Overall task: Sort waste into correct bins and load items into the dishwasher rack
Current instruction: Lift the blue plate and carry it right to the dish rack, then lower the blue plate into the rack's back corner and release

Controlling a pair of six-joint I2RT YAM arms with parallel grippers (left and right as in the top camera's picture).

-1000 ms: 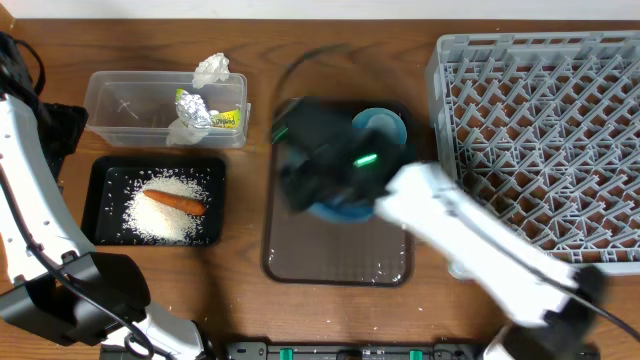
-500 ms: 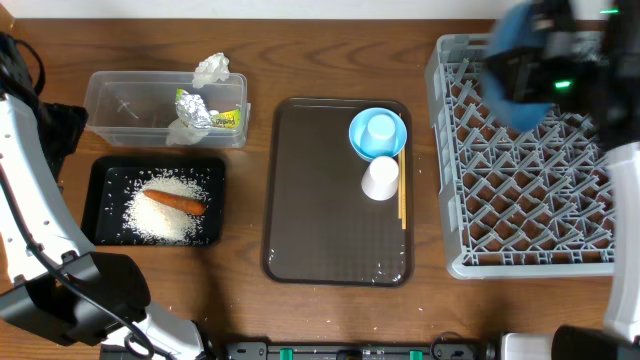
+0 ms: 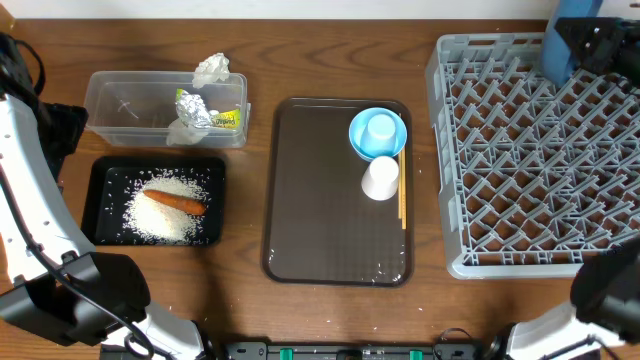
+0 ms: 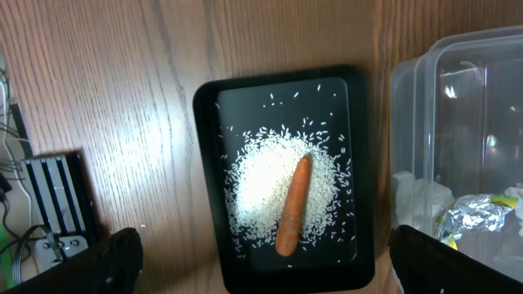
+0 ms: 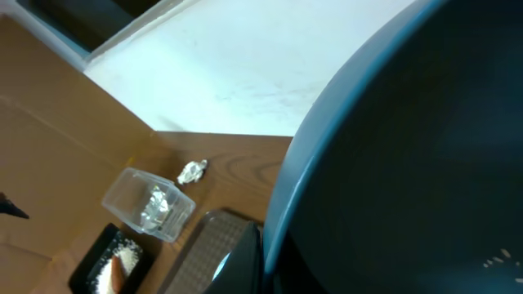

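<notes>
My right gripper [image 3: 592,45] is shut on the large blue plate [image 3: 557,48] and holds it on edge over the far side of the grey dishwasher rack [image 3: 540,170]. The plate fills the right half of the right wrist view [image 5: 409,163]. On the brown serving tray [image 3: 330,230] stand a small light blue bowl [image 3: 360,140] with a white cup [image 3: 381,128] in it, a second white cup [image 3: 380,178] and chopsticks [image 3: 402,195]. The carrot [image 3: 175,202] lies on rice [image 3: 160,218] in the black tray [image 3: 100,200]. The foil wrapper [image 3: 205,112] lies in the clear tub [image 3: 120,110]. My left gripper [image 4: 274,265] is open high above the black tray [image 4: 208,163].
A crumpled tissue [image 3: 211,68] sits at the tub's far rim and another [image 3: 185,130] is inside it. The left arm [image 3: 30,200] runs along the table's left edge. A dark block with cables [image 4: 53,196] lies left of the black tray.
My right arm lifted the blue plate off the brown tray and carried it right and back to the far side of the rack. The left arm has not moved.
</notes>
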